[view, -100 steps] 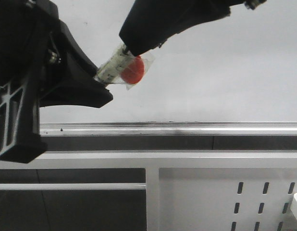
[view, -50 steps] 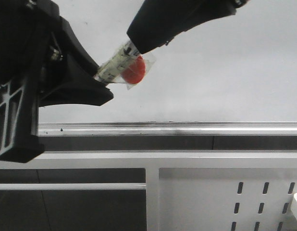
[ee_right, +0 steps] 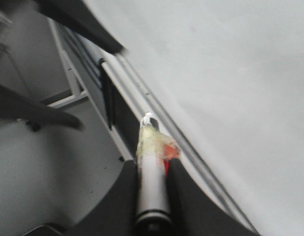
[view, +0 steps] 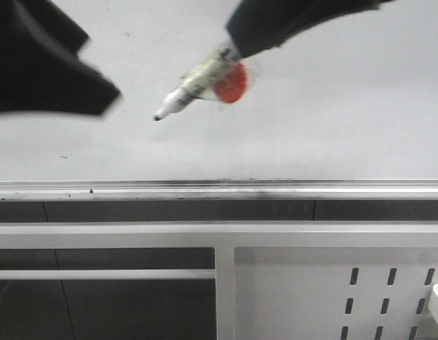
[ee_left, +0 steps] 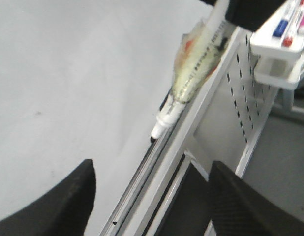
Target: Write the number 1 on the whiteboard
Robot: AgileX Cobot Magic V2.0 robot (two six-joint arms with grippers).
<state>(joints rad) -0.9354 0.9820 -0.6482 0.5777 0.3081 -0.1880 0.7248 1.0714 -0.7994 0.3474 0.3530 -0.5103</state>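
Note:
The whiteboard fills the upper front view, with its smudged silver rail along its lower edge. No number 1 stroke shows on it. My right gripper is shut on a white marker pen with a red ball taped to it. The pen's dark tip points down-left at the board; contact cannot be told. In the right wrist view the fingers clamp the pen. My left gripper is open and empty, blurred at the upper left of the front view.
Below the rail runs a white metal frame with a perforated panel at the lower right. In the left wrist view a white holder with several coloured pens hangs on the perforated panel.
My left gripper has come off the pen's tip end and drawn away to the left. My right gripper has moved right and up with the pen, whose tip now shows free.

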